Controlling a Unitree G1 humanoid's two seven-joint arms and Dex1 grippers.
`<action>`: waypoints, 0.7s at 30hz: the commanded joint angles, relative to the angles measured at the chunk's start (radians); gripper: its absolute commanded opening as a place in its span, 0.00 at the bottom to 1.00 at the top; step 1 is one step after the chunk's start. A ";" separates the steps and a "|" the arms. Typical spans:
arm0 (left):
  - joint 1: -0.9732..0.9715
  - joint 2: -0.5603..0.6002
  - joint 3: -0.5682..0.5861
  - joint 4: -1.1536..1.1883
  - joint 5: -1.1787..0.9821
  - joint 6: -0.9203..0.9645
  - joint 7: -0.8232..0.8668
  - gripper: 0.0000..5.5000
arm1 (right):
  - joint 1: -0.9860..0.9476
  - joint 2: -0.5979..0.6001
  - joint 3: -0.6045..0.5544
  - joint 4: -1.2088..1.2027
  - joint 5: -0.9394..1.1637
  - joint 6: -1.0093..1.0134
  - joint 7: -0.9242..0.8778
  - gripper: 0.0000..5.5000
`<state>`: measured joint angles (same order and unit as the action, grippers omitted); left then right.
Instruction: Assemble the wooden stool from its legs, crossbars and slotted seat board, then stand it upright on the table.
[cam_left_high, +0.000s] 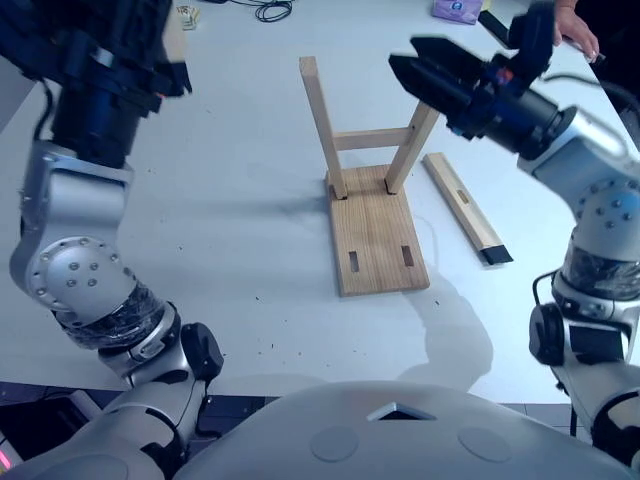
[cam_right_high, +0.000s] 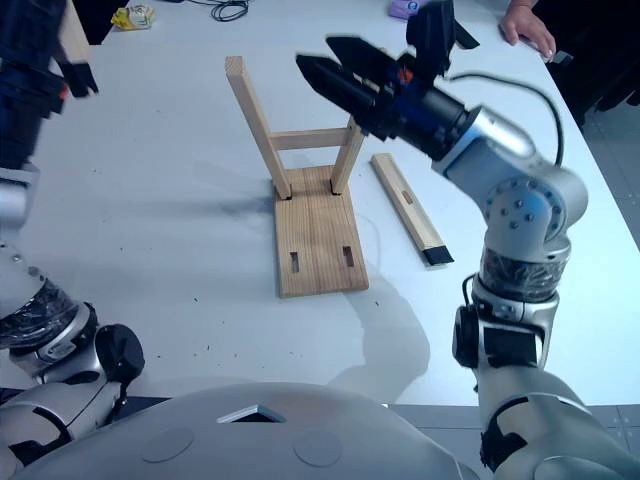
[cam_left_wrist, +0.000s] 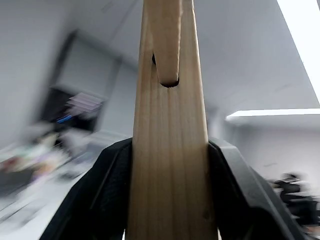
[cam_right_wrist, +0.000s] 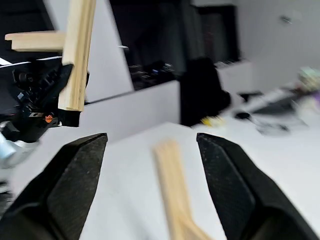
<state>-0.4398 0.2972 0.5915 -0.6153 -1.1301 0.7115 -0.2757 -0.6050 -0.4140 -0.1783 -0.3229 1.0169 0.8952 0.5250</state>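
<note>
The slotted seat board (cam_left_high: 378, 240) lies flat on the white table (cam_left_high: 220, 250). Two legs (cam_left_high: 324, 125) stand in its far slots, joined by a crossbar (cam_left_high: 372, 138); the two near slots (cam_left_high: 354, 260) are bare. A loose leg (cam_left_high: 462, 205) with a black tip lies to the right of the board. My right gripper (cam_left_high: 405, 52) hangs open just above and beside the top of the right-hand standing leg (cam_left_high: 410, 150). Raised at the far left, my left gripper (cam_left_wrist: 170, 165) is shut on another leg (cam_left_wrist: 170, 125), which has a crossbar (cam_right_wrist: 30, 42) stuck in its slot.
A purple item (cam_left_high: 455, 10) and cables (cam_left_high: 272, 8) lie at the table's far edge, and a small yellow object (cam_right_high: 133, 15) sits at the far left. Bare table surrounds the board on the left and front.
</note>
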 joint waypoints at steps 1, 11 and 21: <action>-0.047 0.079 -0.014 -0.016 -0.234 -0.021 -0.032 0.37 | -0.106 -0.007 -0.043 0.004 0.127 0.056 -0.034 0.63; 0.101 0.170 -0.233 -0.010 -0.342 0.033 -0.199 0.37 | -0.262 0.000 -0.033 0.137 0.367 0.173 -0.078 0.85; 0.146 0.213 -0.297 0.081 -0.212 -0.017 -0.397 0.37 | -0.286 -0.054 -0.017 0.258 0.560 0.312 0.019 0.92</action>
<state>-0.2901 0.4940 0.2980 -0.5457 -1.3634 0.7157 -0.6358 -0.8778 -0.4450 -0.1985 -0.0915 1.5408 1.1718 0.5124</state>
